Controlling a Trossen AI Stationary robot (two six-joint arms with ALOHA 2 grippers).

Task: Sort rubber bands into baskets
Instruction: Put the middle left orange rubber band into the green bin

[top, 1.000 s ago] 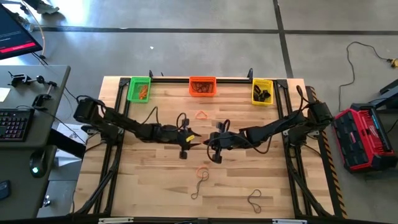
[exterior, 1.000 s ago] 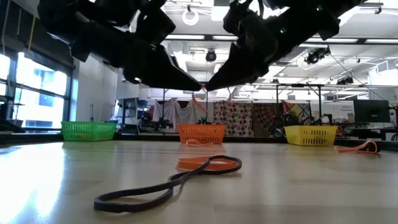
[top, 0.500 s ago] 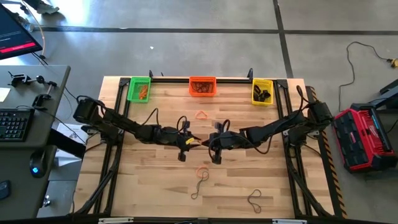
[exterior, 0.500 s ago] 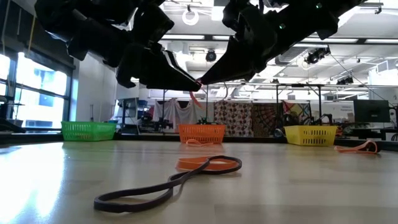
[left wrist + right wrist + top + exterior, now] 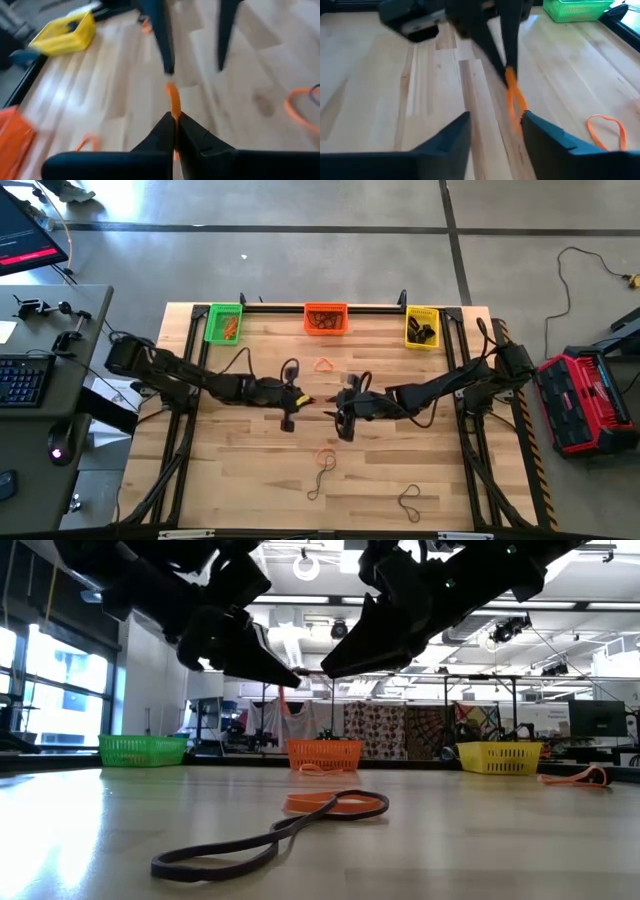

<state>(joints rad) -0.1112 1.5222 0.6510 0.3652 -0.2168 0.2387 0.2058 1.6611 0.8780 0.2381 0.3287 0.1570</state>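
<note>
A small orange rubber band point(image 5: 172, 99) hangs in the air over the table's middle, with my left gripper point(image 5: 300, 401) shut on it. My right gripper point(image 5: 329, 407) faces it from the table's right, its fingers open point(image 5: 495, 125) and a little apart from the band. The green basket point(image 5: 224, 324), orange basket point(image 5: 326, 318) and yellow basket point(image 5: 421, 327) stand along the far edge with bands inside. More rubber bands lie flat on the table: an orange one point(image 5: 324, 364) and an orange and dark pair point(image 5: 324, 459). My left gripper pinches one end of the orange band point(image 5: 174, 114) between its two fingertips. The fingers come from the table's left, slanting a little downward. The band's free part droops below the fingertips point(image 5: 283, 700), slack and well clear of the table.
A dark band point(image 5: 408, 500) lies near the front edge. In the low view a long dark band point(image 5: 270, 840) and an orange band point(image 5: 320, 803) lie close in front, and another orange one point(image 5: 575, 777) at the right. Black cables loop over both arms.
My left gripper has shut on the orange band and my right gripper has opened and let it go. The left gripper has then drawn back a little toward the table's left with the band, leaving a gap between the two grippers.
</note>
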